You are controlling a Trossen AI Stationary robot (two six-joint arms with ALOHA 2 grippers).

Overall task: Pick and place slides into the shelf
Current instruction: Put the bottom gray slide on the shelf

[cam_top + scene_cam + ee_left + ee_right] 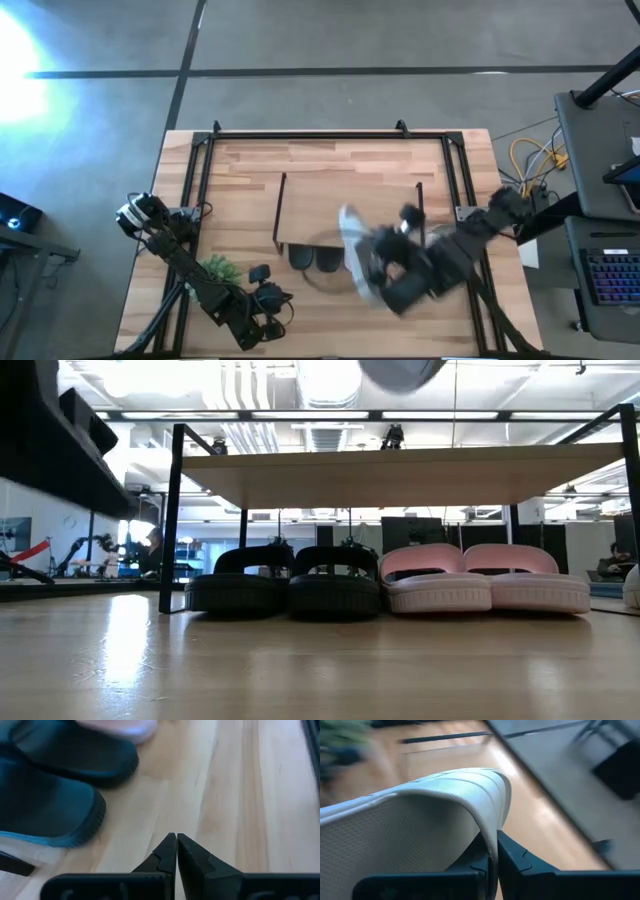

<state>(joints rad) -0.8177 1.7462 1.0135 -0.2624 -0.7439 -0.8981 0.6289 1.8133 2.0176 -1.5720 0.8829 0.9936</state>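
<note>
A grey-beige slide [354,250] with a ribbed strap is up in my right gripper [493,851], above the table in front of the shelf [350,200]; the low view catches its underside [400,370] above the shelf top. Two black slides [285,582] and two pale pink slides [485,580] stand on their soles under the shelf [400,475]. Another pale slide [632,588] shows at that view's right edge. My left gripper [176,842] is shut and empty near the table's near-left part, close to the black slides [50,795]. My right gripper pinches the grey-beige slide's strap at its edge [496,822], between the two fingers. The slide's textured footbed [395,835] extends away beside the fingers. It is lifted clear of the table and tilted.
A small green plant [218,268] sits on the table beside my left arm. Dark frame rails [200,170] run along the table's left, far and right sides. Bare wood [320,660] lies in front of the shelf. A desk with a keyboard [610,275] stands off the table's right.
</note>
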